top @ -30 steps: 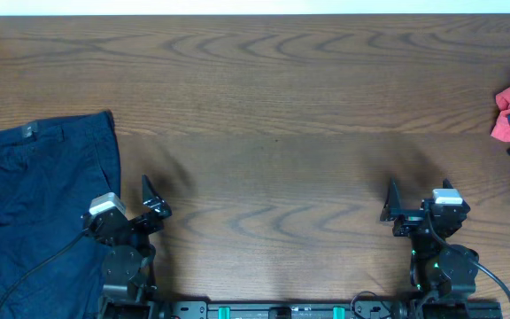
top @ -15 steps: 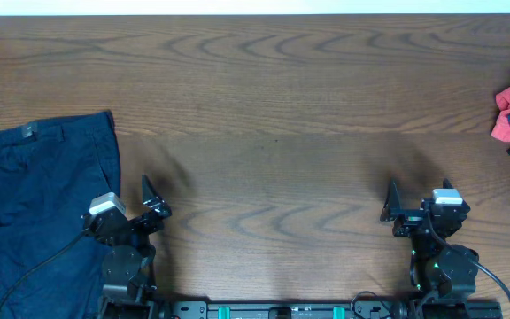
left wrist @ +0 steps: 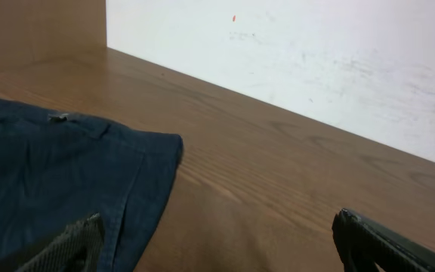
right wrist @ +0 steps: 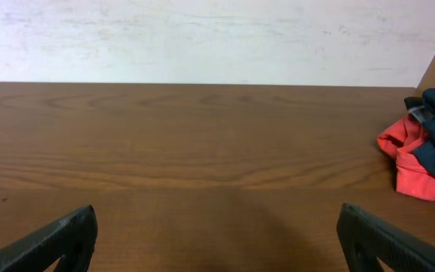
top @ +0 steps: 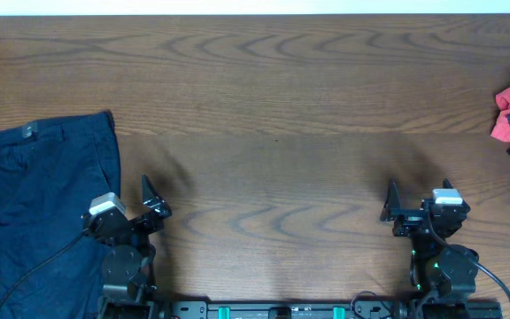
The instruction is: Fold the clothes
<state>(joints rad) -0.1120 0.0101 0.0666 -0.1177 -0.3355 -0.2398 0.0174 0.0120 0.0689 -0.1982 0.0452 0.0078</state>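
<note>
Your clothes (top: 34, 204) are lying seemingly unfolded just left of the left gripper (top: 155, 198); it and the right gripper (top: 389, 201) are gaping wide, empty.

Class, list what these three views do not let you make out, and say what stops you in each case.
1. Navy garment, overhead: its full shape cannot be seen. The left and bottom edges cut it off, and the left arm covers part of it.
2. Its label, overhead: too small to read.
3. Red and dark cloths, overhead and right wrist: cut off by the right edge.
</note>
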